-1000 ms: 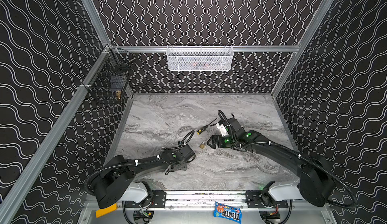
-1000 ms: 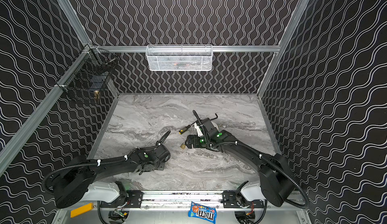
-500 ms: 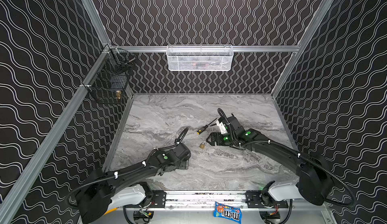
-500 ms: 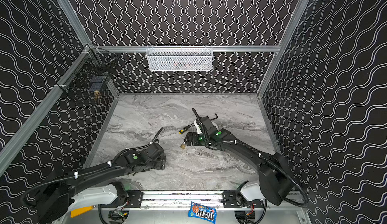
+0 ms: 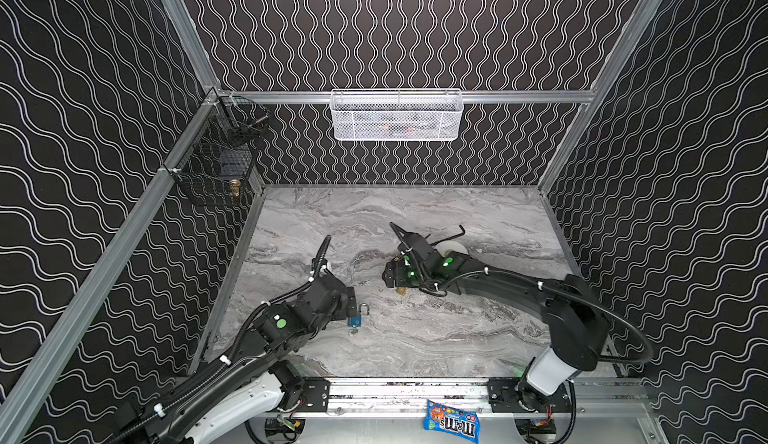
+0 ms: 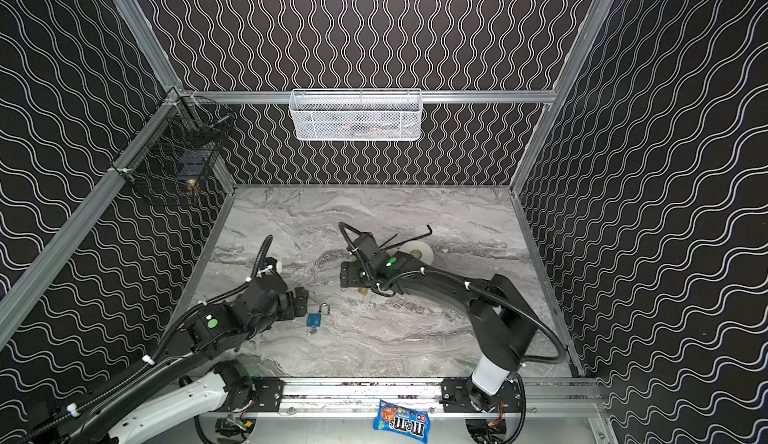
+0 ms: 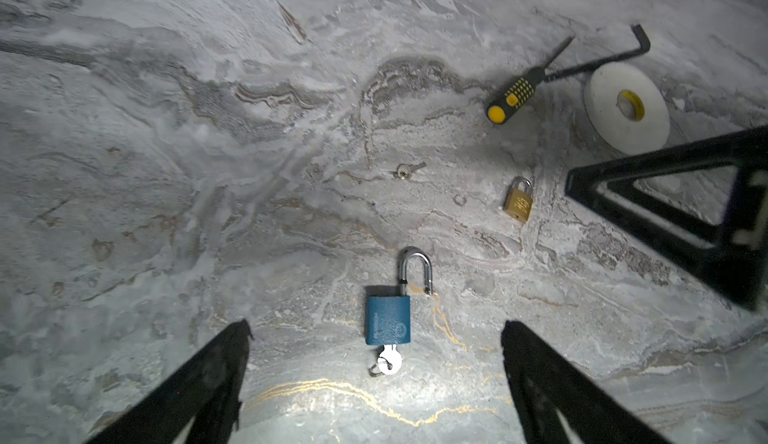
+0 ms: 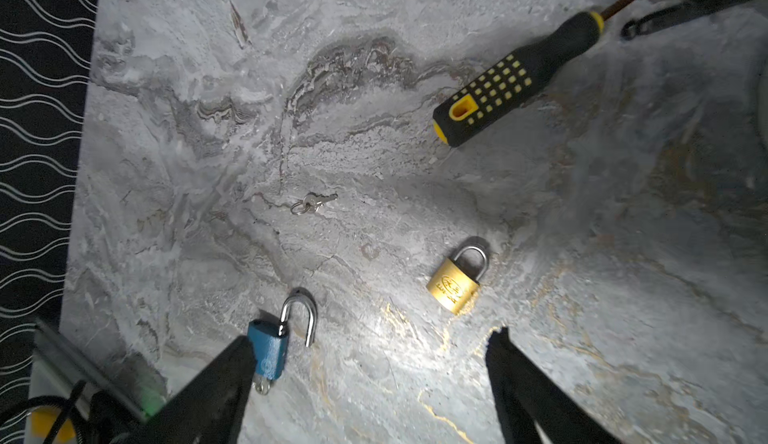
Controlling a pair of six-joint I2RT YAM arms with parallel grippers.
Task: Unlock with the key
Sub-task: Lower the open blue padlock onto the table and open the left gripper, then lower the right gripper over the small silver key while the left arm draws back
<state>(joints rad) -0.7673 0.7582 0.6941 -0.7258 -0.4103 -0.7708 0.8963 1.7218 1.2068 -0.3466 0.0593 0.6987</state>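
Key [image 7: 390,361] sits pushed into the base of the blue padlock [image 7: 387,319], with only its rounded head and a small ring showing. It is tiny, thin, stiff metal, light and probably slick, so the flat faces of that head look like the one sensible place to pinch. The left gripper [image 7: 376,330] hovers just short of the blue padlock with its jaws spread fully wide, empty, touching neither lock nor key. The blue padlock's shackle stands sprung out on one leg, so that lock looks undone. Beyond the blue padlock a loose key [image 7: 405,170] lies flat on the bench [image 7: 166,172], and further off to one side lies a shut brass padlock [image 7: 518,205]. The right gripper [image 8: 374,336] hangs over that brass padlock — jaws wide, nothing held.
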